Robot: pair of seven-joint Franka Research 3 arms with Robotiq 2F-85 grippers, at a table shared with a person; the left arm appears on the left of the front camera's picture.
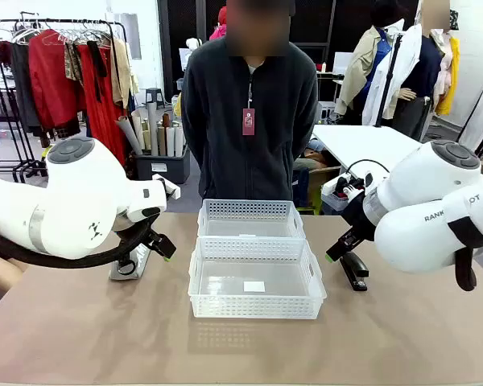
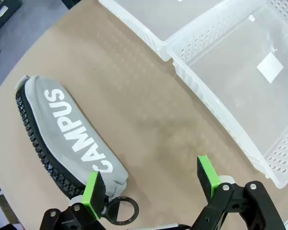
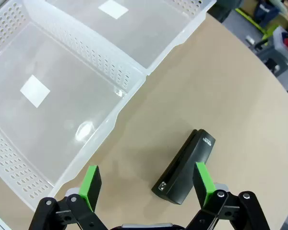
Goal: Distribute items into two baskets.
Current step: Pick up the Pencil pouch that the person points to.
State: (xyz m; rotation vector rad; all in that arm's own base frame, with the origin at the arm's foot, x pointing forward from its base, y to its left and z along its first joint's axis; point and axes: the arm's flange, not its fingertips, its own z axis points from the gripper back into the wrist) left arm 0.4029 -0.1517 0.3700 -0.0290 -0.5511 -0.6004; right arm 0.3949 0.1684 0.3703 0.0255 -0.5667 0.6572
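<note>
The grey "CAMPUS" pouch (image 2: 67, 134) lies flat on the table, its black ring by my left finger; it also shows under the left arm (image 1: 134, 262). My left gripper (image 2: 151, 184) hovers open just beside it, empty, low at the table's left (image 1: 159, 244). The black stapler (image 3: 185, 167) lies on the table (image 1: 354, 269) right of the baskets. Over it my right gripper (image 3: 146, 182) hangs open, one green pad at its edge, low at the right (image 1: 338, 248). Two white lattice baskets stand mid-table, near (image 1: 256, 304) and far (image 1: 250, 211), both bare inside.
A person in a dark jacket (image 1: 249, 121) stands at the far edge behind the baskets, hands out of sight. The brown table (image 1: 241, 354) has free room in front of the near basket. Clothes racks and a white side table stand farther back.
</note>
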